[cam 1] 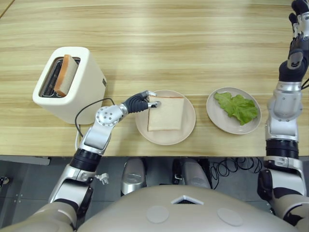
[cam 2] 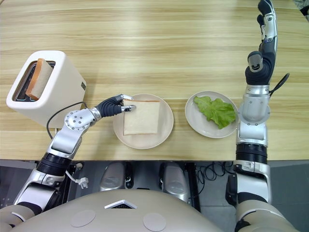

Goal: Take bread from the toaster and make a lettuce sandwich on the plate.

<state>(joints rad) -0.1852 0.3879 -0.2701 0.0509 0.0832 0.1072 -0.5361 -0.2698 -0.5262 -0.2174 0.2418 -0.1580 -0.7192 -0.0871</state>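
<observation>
The left hand [cam 1: 140,102] lay at the plate's [cam 1: 189,128] left rim, pinching the upper-left corner of the slice [cam 1: 166,116]. It was judged to be settling the slice flat as the sandwich base. A second slice [cam 1: 66,75] stood in the toaster [cam 1: 84,92], left of the plate, awaiting removal. The lettuce [cam 1: 236,107] waited on a dish [cam 1: 227,126] just right of the plate. The right hand [cam 2: 266,19] was held well right of the plate, clear of the work; it was open. The table [cam 1: 169,43] was pale wood, with dark floor and cables [cam 1: 236,166] below its near edge.
</observation>
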